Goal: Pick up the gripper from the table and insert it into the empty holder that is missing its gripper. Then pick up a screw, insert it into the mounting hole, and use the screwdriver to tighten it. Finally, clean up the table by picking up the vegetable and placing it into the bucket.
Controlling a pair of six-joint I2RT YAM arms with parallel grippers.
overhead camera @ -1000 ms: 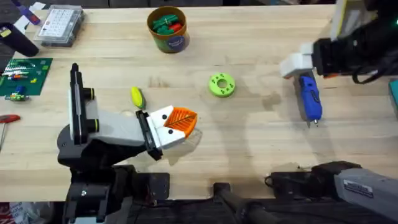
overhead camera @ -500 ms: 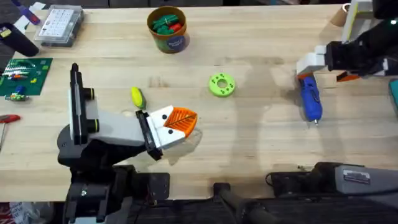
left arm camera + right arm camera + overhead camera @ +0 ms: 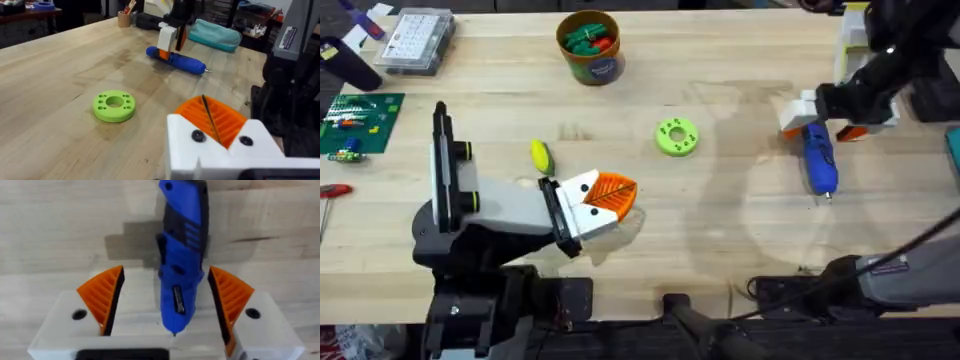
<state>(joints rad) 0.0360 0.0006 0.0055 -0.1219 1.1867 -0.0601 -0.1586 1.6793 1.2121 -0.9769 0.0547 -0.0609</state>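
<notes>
On the pale wooden table (image 3: 720,240) we see the smooth blue pen-shaped screwdriver (image 3: 818,160) lying flat at the right. The right gripper (image 3: 803,121) straddles its rear end, ribbed orange pads (image 3: 102,296) spread wide on either side, not touching; a second ago it sat nearer the edge. The left gripper (image 3: 616,195) rests pressed shut, unmoved. The yellow vegetable (image 3: 539,155) lies beside it; the round orange bucket (image 3: 590,46) stands far back.

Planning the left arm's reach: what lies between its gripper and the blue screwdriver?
In the left wrist view, bare wood runs from the left gripper to the blue pen-shaped screwdriver; the green ring sits off to the side.
</notes>
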